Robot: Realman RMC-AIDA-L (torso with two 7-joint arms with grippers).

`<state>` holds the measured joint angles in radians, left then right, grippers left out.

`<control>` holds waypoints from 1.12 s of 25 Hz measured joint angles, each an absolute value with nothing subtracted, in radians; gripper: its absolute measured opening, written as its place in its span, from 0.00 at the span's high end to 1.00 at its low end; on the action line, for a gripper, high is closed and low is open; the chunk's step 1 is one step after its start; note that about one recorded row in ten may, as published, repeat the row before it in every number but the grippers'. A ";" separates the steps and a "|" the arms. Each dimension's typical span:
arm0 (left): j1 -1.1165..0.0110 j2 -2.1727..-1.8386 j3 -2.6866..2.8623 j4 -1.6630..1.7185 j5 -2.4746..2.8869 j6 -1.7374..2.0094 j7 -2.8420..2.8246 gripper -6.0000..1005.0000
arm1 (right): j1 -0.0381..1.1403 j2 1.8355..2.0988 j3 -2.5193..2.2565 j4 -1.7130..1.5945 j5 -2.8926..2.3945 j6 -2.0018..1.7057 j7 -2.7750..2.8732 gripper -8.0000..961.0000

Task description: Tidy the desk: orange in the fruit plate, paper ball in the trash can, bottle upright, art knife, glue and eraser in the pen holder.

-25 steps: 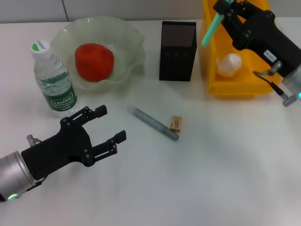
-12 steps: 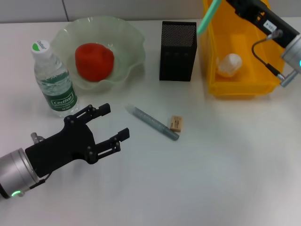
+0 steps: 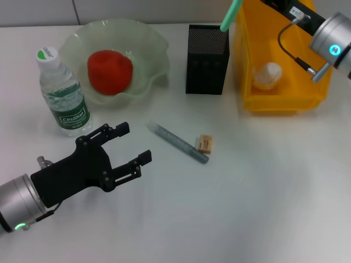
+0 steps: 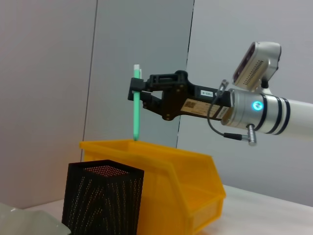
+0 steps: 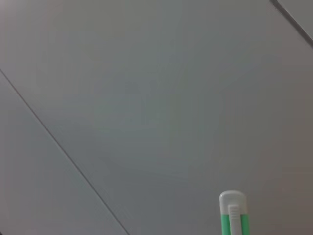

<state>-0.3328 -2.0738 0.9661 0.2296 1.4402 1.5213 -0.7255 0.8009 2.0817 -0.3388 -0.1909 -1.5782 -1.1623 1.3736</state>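
Green art knife [image 4: 136,104] hangs upright, clamped in the right gripper [image 4: 142,93] above the black mesh pen holder [image 3: 207,59], while the left gripper [image 3: 127,144] hovers spread apart near the glue stick [image 3: 178,142] and eraser [image 3: 205,143].

Even, bright overhead light fills the scene. The white tabletop [image 3: 263,208] shows only soft, faint shadows. The glossy black left gripper [image 3: 123,147] looks sharp, while the green-and-white art knife [image 5: 233,215] appears slightly soft.

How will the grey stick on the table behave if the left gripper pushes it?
The grey stick looks round and slim, so it would probably roll sideways. It seems rigid and light, lying flat, and the eraser beside it might get nudged.
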 joint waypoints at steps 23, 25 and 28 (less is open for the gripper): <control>-0.350 -2.074 0.965 0.207 1.428 1.520 -0.735 0.20 | 0.913 2.089 -0.356 -0.093 -1.586 -0.960 0.957 0.79; -0.351 -2.074 0.965 0.207 1.428 1.520 -0.736 0.20 | 0.914 2.090 -0.356 -0.087 -1.586 -0.959 0.924 0.79; -0.354 -2.074 0.965 0.204 1.428 1.520 -0.736 0.20 | 0.915 2.090 -0.356 -0.074 -1.586 -0.959 0.865 0.79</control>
<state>-0.3536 -2.0739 0.9648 0.2038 1.4280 1.5198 -0.7360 0.9148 2.0895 -0.3559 -0.0738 -1.5856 -0.9591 0.8654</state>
